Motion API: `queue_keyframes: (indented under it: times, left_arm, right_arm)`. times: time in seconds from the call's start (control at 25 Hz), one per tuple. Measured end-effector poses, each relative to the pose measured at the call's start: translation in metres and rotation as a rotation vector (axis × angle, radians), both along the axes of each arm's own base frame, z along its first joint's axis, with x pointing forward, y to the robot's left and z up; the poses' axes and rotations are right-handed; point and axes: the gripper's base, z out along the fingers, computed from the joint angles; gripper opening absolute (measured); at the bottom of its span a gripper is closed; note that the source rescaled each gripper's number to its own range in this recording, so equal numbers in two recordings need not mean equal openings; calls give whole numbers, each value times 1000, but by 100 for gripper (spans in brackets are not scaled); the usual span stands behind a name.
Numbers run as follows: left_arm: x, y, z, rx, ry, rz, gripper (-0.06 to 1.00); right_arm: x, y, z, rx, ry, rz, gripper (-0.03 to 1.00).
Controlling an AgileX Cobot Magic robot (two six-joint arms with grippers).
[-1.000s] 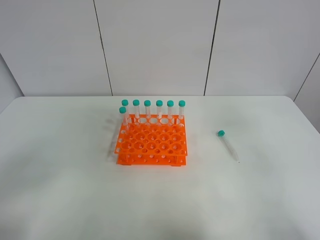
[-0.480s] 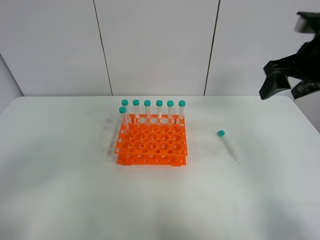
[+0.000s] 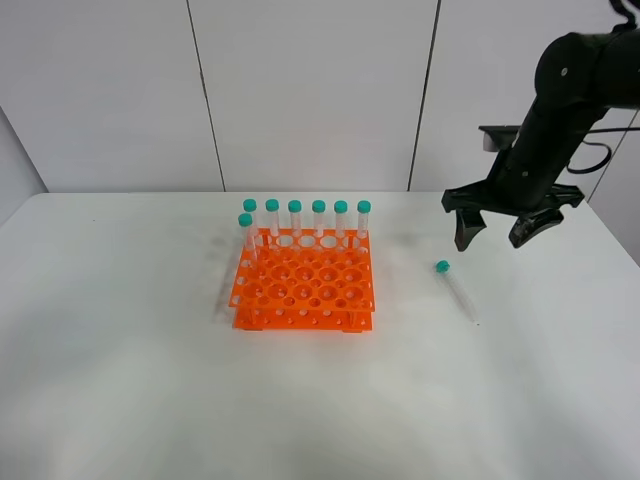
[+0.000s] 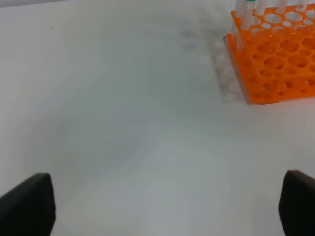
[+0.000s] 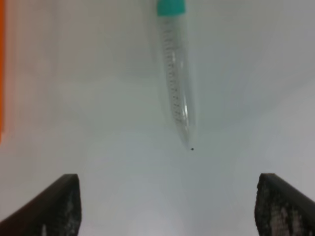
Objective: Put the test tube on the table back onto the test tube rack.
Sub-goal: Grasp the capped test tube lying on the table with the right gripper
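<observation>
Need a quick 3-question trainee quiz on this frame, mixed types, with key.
1. True or false: the right gripper is shut on the test tube lying on the table.
2. How many capped tubes stand in the test tube rack?
3. In the high view, the lying test tube is: A) right of the rack, B) left of it, C) behind it.
Key: 1 false, it is open and clear of the tube; 2 seven; 3 A.
</observation>
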Motion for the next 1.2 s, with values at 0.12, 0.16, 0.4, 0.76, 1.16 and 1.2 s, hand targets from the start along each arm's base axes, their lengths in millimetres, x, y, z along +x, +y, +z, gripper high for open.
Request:
queue_keyframes:
  times: [0.12, 0.16, 0.4, 0.76, 1.16, 1.2]
  left_arm:
    - [0, 0, 0, 0, 1, 0, 100]
    - [0, 0, 0, 0, 1, 0, 100]
    - [0, 0, 0, 0, 1, 0, 100]
    - [0, 0, 0, 0, 1, 0, 100]
    - [0, 0, 0, 0, 1, 0, 100]
    - [0, 0, 0, 0, 1, 0, 100]
  right_arm:
    - [5, 1, -23, -5, 58, 16, 100]
    - [7, 1, -30, -9, 74, 18, 100]
    - [14, 2, -56, -18, 104, 22, 100]
    - [22, 3, -78, -22, 88, 37, 100]
    - [25, 3, -100, -30, 121, 52, 100]
    - [25, 3, -100, -30, 120, 52, 100]
